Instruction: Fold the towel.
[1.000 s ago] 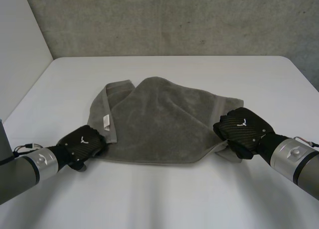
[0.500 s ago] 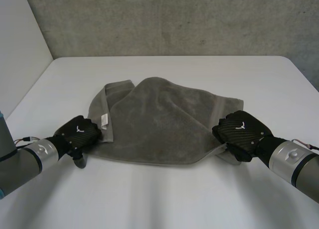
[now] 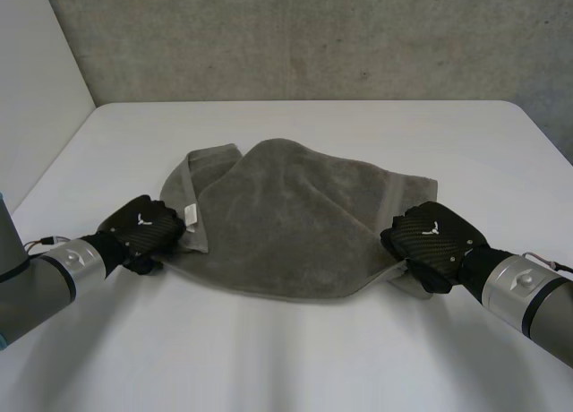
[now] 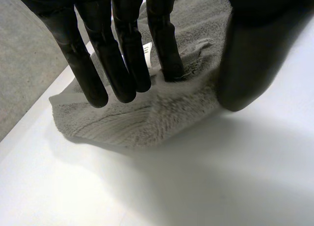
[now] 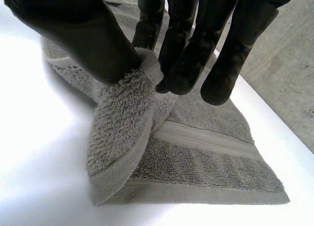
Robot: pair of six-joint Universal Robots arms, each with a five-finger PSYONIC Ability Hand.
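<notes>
Grey towel [image 3: 286,219] is seen lying crumpled on the white table [image 3: 286,358], near the middle and toward the robot's side. It is spread loosely, with its left part doubled over so that a banded hem runs diagonally. A small white label [image 3: 191,215] is noted on that hem, just beside the left hand [image 3: 143,228].

Left hand: placed at the towel's near left corner. In the left wrist view the fingers [image 4: 122,54] are held straight and a little spread, with their tips set down on the pile of the cloth. The thumb [image 4: 245,64] is kept apart from them, down beside the towel's edge over the bare table. The corner of the cloth lies between thumb and fingers, but no pinch is made; the hand is recorded as partly open.

Right hand [image 3: 430,242]: placed at the towel's near right corner. In the right wrist view a ridge of cloth is raised off the table and clamped between the thumb [image 5: 83,34] and the fingertips [image 5: 171,73]. The hand is closed on the towel. Below the pinch, the striped hem is seen lying flat on the table.

A rough grey wall [image 3: 295,36] is noted behind the table's far edge.
</notes>
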